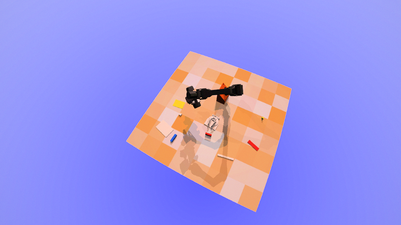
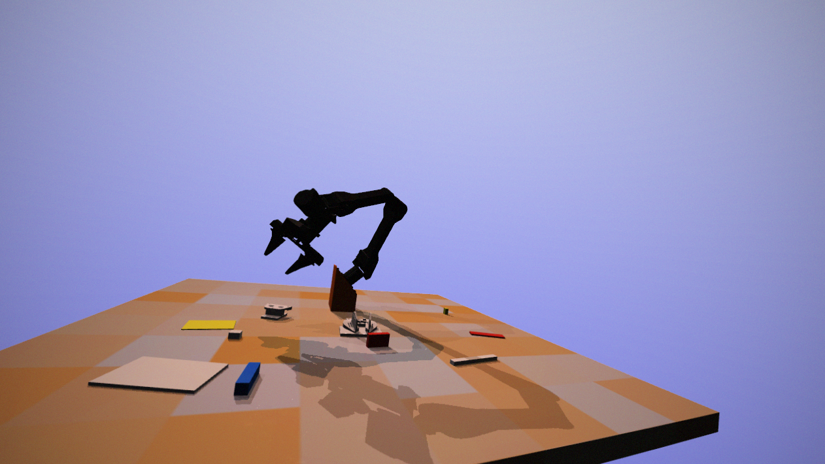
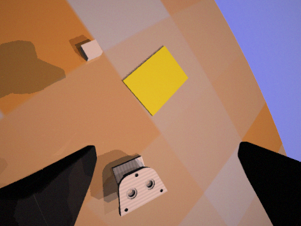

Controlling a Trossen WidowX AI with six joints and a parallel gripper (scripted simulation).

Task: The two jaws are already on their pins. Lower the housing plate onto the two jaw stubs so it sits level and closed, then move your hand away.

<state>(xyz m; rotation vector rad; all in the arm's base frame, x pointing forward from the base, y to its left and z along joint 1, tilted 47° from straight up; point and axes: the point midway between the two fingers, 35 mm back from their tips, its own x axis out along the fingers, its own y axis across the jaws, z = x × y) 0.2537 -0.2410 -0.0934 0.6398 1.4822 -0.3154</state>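
Observation:
The white housing plate (image 2: pixel 277 306) (image 3: pixel 142 195) has two large holes and three small ones. It rests raised on a grey block (image 2: pixel 275 312) (image 3: pixel 127 170), left of the arm's base in the exterior view. In the top view the arm mostly hides it. The white base (image 1: pixel 207 123) (image 2: pixel 348 332) with the two jaws stands apart, in front of the arm's base; no plate lies over it. How the jaws sit on their pins is too small to tell. My gripper (image 2: pixel 276 263) (image 3: pixel 168 150) is wide open and empty, high above the housing plate.
A yellow sheet (image 1: pixel 178 103) (image 2: pixel 208 325) (image 3: pixel 155 80) and small white block (image 1: pixel 180 114) (image 2: pixel 235 334) (image 3: pixel 92 50) lie near the housing plate. A red block (image 1: pixel 208 134) (image 2: pixel 378 339) stands close to the jaw base. A blue bar (image 1: pixel 173 138) (image 2: pixel 247 378) lies beside a white sheet (image 1: pixel 164 129) (image 2: pixel 159 374).

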